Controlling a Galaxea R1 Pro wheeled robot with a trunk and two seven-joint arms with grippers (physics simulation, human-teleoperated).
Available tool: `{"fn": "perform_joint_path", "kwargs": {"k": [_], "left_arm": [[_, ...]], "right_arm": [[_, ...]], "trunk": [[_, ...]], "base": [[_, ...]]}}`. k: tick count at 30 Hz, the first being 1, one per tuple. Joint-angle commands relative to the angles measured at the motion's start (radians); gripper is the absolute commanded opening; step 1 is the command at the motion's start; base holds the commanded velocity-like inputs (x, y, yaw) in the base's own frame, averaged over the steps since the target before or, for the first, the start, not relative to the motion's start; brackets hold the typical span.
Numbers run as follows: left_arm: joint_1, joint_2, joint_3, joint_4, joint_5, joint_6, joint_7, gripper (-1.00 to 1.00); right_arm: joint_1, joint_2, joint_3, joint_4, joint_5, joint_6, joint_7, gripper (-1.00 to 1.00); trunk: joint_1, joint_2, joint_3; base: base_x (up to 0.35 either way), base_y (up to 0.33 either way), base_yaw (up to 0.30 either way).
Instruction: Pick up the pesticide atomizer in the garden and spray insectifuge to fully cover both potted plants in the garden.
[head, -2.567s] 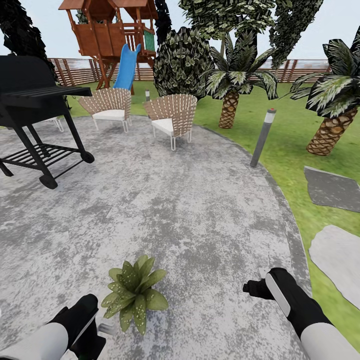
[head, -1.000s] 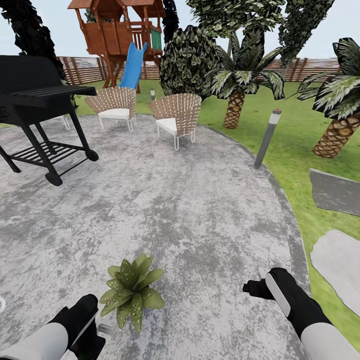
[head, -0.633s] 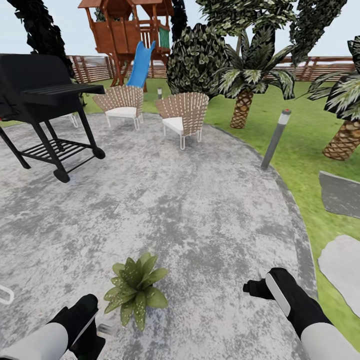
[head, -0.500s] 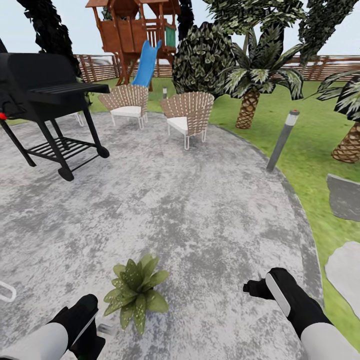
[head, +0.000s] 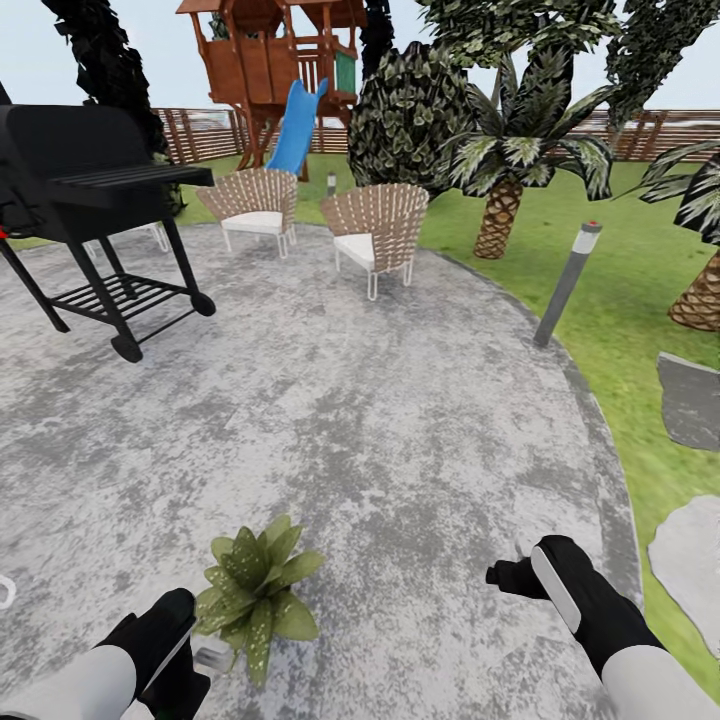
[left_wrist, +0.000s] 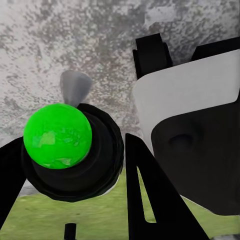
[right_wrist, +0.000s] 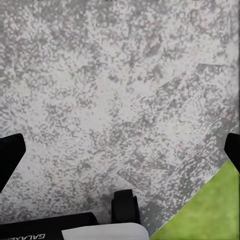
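A round, mottled grey stone patio (head: 400, 420) was bordered by green lawn (head: 620, 270). A black grill (head: 85, 215) stood at the left, and two wicker seats (head: 375, 235) were set at the far edge. Behind them a wooden play tower with a blue slide (head: 298, 125), palms (head: 505, 170), a grey bollard lamp (head: 566, 284) and a brown slatted fence (head: 215, 135) were seen under pale daylight.
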Motion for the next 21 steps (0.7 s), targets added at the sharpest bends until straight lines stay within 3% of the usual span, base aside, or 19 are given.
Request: {"fn": "perform_joint_path", "kwargs": {"k": [1,7,17,21], "left_arm": [[0.000,0.000,-0.002,-0.002,-0.011,0.003,-0.011,-1.00],[0.000,0.000,0.000,-0.002,-0.011,0.003,-0.011,-1.00],[0.000,0.000,0.000,-0.002,-0.011,0.003,-0.012,-1.00],[0.000,0.000,0.000,-0.002,-0.012,0.003,-0.012,-1.00]], "right_arm": [[-0.001,-0.001,0.005,-0.001,-0.010,0.002,-0.010,1.00],[-0.001,-0.001,0.005,-0.001,-0.010,0.002,-0.010,1.00],[-0.001,0.000,0.005,0.000,-0.010,0.002,-0.011,1.00],[-0.001,0.000,0.005,0.000,-0.010,0.002,-0.011,1.00]], "trunk": [[0.000,0.000,-0.001],[0.000,0.000,-0.002],[0.000,0.000,-0.011],[0.000,0.000,-0.014]], "base": [[0.010,-0.096,0.000],[0.002,-0.020,0.065],[0.000,-0.006,0.221],[0.000,-0.229,0.210]]}}
